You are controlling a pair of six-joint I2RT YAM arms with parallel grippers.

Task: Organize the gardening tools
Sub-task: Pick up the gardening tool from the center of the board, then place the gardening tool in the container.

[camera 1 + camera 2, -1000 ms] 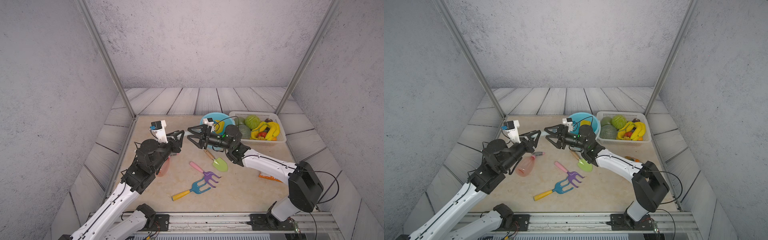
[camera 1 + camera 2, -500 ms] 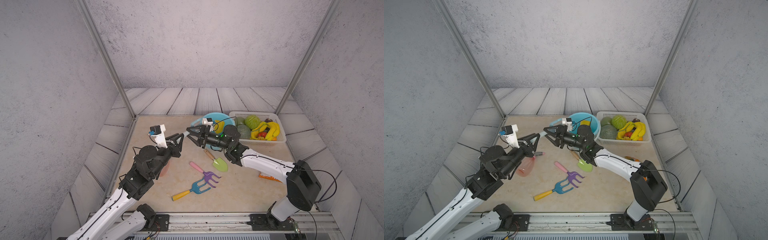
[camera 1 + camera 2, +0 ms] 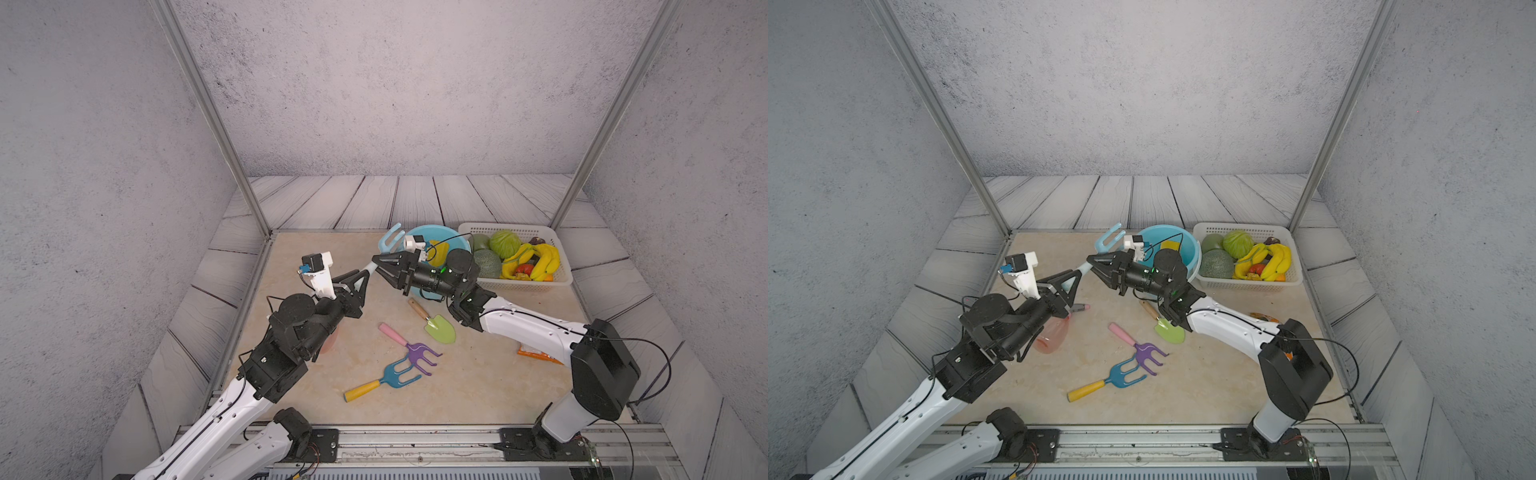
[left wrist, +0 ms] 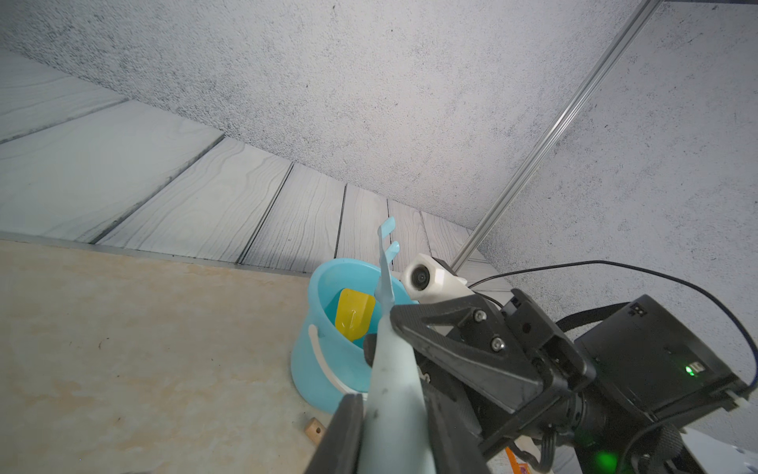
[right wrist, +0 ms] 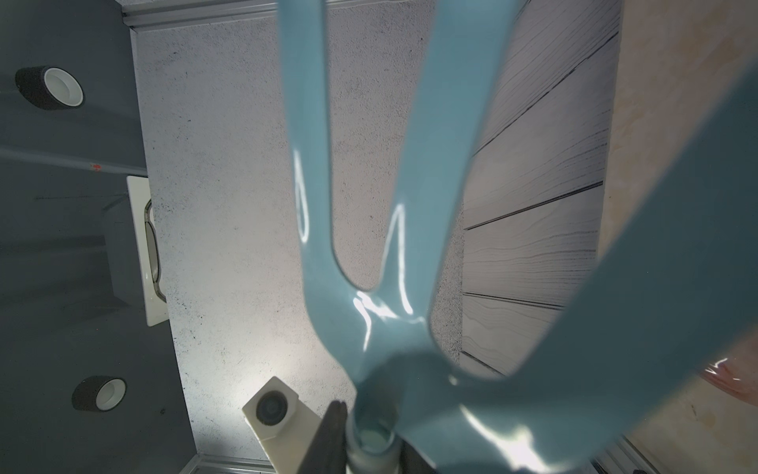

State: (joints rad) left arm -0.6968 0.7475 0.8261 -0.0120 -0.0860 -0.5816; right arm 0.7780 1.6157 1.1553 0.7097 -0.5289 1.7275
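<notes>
A light-blue pronged rake (image 3: 392,240) with a pale handle hangs in the air just left of the light-blue bucket (image 3: 432,232). My left gripper (image 3: 365,275) is shut on its handle (image 4: 393,394). My right gripper (image 3: 379,262) is shut on the same rake higher up, by the neck below the prongs (image 5: 369,320). A yellow scoop (image 4: 353,314) stands inside the bucket. On the table lie a green trowel (image 3: 438,328), a purple rake (image 3: 415,351) with a pink handle, a blue rake (image 3: 386,378) with a yellow handle, and a pink spray bottle (image 3: 1054,334) under my left arm.
A white basket (image 3: 557,278) of plastic fruit and vegetables stands at the back right, beside the bucket. An orange packet (image 3: 536,355) lies under my right forearm. Metal posts stand at the back corners, and a rail runs along the front edge.
My left arm has raised the light-blue rake toward the bucket. My right gripper has come to meet it and its jaws have closed round the rake's neck.
</notes>
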